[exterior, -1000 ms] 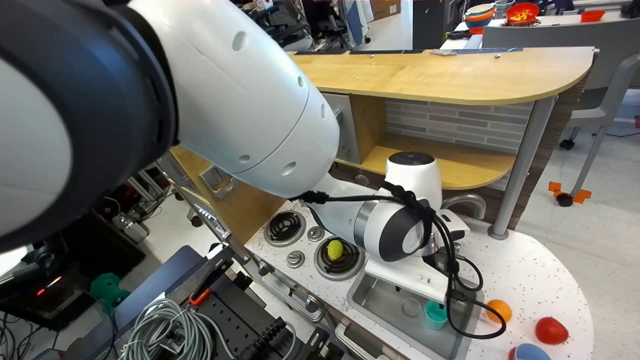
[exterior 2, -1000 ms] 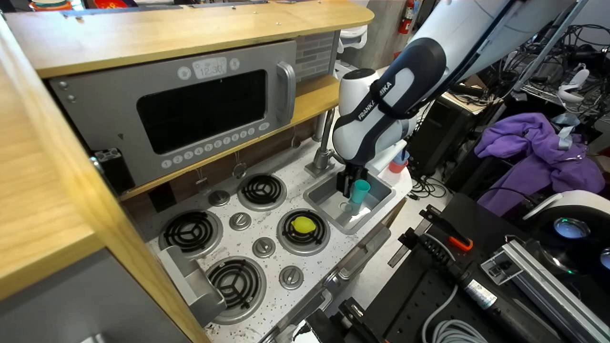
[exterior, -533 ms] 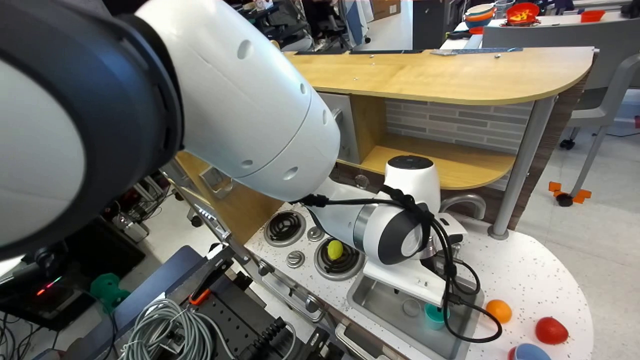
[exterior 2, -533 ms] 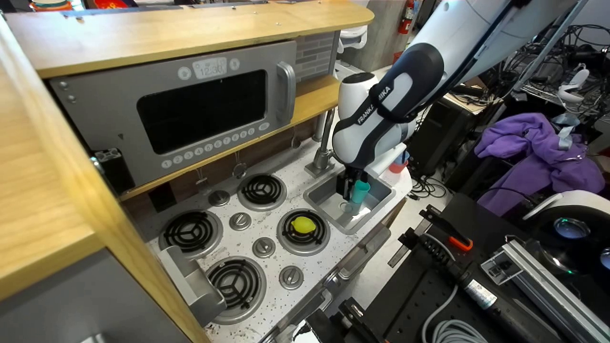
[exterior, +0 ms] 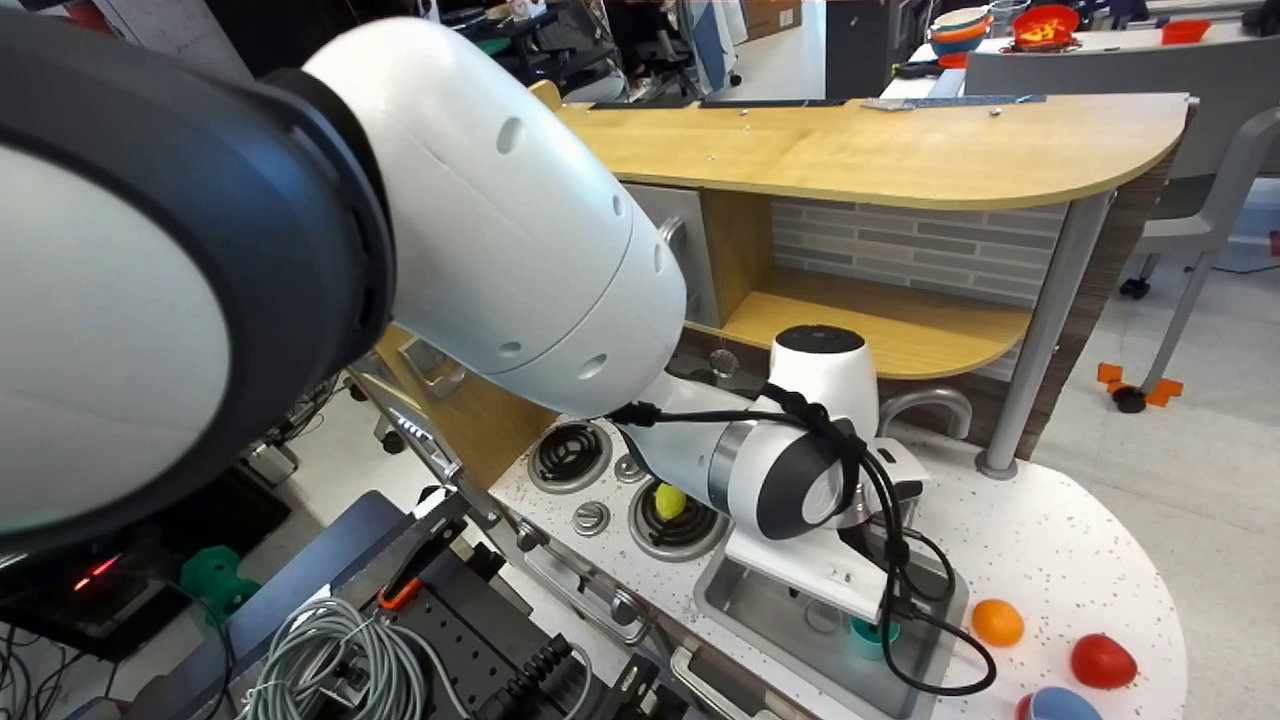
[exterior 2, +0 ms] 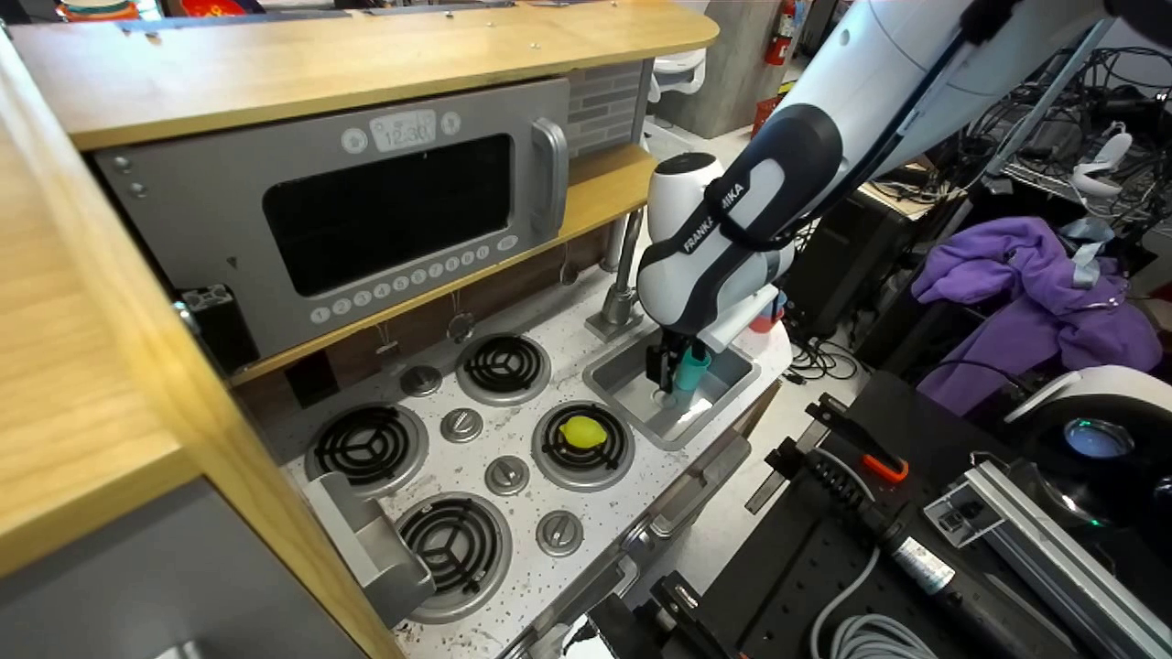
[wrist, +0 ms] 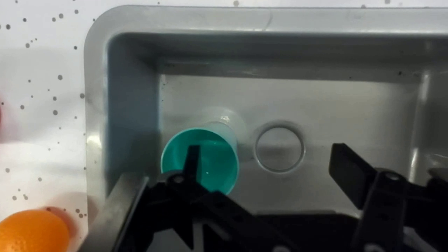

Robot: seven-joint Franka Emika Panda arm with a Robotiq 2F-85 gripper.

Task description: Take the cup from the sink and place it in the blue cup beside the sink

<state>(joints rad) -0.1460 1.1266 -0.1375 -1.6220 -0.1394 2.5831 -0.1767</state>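
Note:
The teal cup (wrist: 220,157) stands in the grey sink (wrist: 95,77), beside the round drain mark. It also shows in both exterior views (exterior: 866,642) (exterior 2: 693,371), partly hidden by the arm. My gripper (wrist: 266,148) is open and empty. In the wrist view its left finger overlaps the cup's mouth; I cannot tell if it is inside or above. The right finger is over the sink floor, right of the drain mark. The gripper is low at the sink in an exterior view (exterior 2: 678,364). The blue cup (exterior: 1062,705) is on the counter beside the sink, cut by the frame edge.
An orange (exterior: 997,622) and a red round piece (exterior: 1103,660) lie on the counter beside the sink. A curved faucet (exterior 2: 624,270) rises behind the sink. A lemon (exterior 2: 583,432) rests on a burner. A wooden shelf (exterior: 900,150) overhangs the back.
The arm and gripper have moved down toward the sink. The wrist now hides more of the teal cup. The cup has not visibly moved.

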